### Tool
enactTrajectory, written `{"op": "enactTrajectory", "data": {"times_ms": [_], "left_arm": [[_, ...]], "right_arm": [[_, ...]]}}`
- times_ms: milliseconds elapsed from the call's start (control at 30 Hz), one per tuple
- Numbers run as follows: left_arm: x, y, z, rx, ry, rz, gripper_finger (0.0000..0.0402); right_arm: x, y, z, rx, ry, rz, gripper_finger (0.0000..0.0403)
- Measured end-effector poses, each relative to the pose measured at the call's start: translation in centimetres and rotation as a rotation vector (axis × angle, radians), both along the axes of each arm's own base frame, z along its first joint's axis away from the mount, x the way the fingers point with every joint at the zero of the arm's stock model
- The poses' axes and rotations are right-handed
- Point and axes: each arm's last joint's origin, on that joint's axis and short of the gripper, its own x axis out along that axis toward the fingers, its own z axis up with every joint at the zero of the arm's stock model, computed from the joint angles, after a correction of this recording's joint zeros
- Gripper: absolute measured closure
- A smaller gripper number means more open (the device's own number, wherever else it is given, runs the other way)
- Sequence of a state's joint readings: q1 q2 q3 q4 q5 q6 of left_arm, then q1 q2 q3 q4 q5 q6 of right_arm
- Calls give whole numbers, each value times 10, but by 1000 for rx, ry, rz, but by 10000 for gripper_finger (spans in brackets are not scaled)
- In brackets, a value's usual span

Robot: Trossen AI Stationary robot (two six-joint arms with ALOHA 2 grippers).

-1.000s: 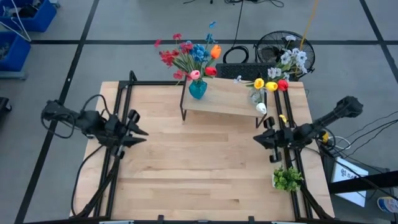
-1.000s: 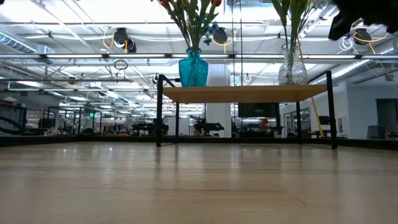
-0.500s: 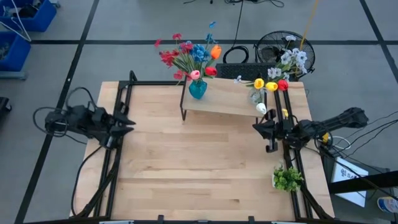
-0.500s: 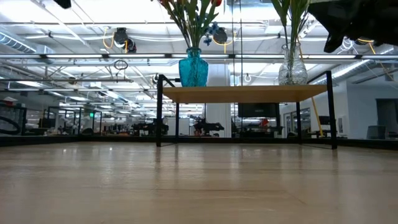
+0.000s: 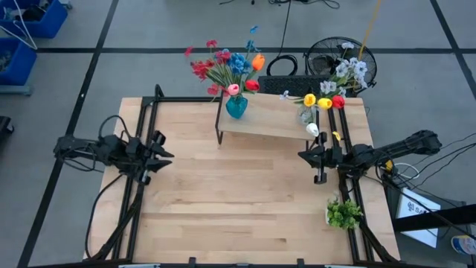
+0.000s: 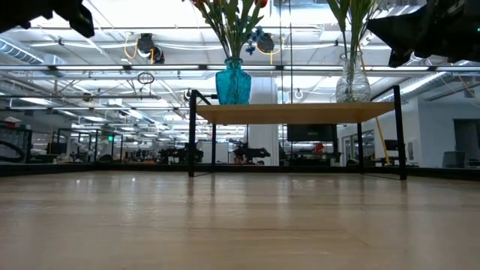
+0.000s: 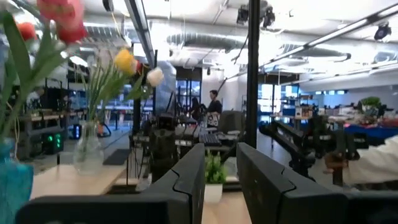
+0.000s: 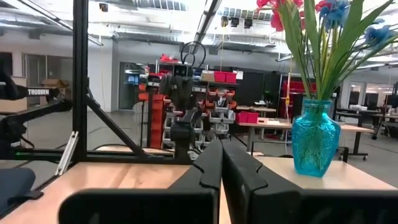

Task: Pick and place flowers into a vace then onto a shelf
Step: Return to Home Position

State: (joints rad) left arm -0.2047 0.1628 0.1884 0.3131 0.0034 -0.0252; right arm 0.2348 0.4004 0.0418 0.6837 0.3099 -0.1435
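Two bunches of flowers (image 5: 227,67) stand on the shelf (image 5: 264,123) at the upper middle of the high view. Red, pink, blue and orange blossoms fill a blue vase (image 5: 236,107) at its left end. Yellow, red and white ones fill a clear vase (image 5: 306,114) at its right end, with one white blossom (image 5: 313,129) drooping over the shelf's front right corner. The right gripper (image 8: 221,152) hangs just below that corner in the frame, at the right side of the counter (image 5: 238,201), its fingers (image 8: 208,167) pressed together and aimed left. The left gripper (image 7: 220,163) sits at the left middle, over the counter's left edge, well apart from the shelf, its fingers (image 7: 186,180) slightly spread. A green leafy clump (image 5: 343,214) lies at the lower right, beside the right arm. A round wire fan (image 5: 327,53) stands on the floor beyond the shelf.
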Motion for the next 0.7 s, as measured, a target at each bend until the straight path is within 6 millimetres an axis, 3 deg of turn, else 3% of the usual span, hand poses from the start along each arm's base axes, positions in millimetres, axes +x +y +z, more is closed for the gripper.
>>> {"op": "enactTrajectory", "data": {"times_ms": [233, 500, 700], "left_arm": [[4, -2, -17, -1, 3, -36, 305], [6, -2, -29, 59, 35, -26, 305], [8, 0, -36, 47, 71, 62, 305]], "right_arm": [[0, 0, -2, -78, 25, -31, 403], [0, -1, -1, 74, 3, -13, 403], [-1, -1, 2, 36, -21, -26, 403]]}}
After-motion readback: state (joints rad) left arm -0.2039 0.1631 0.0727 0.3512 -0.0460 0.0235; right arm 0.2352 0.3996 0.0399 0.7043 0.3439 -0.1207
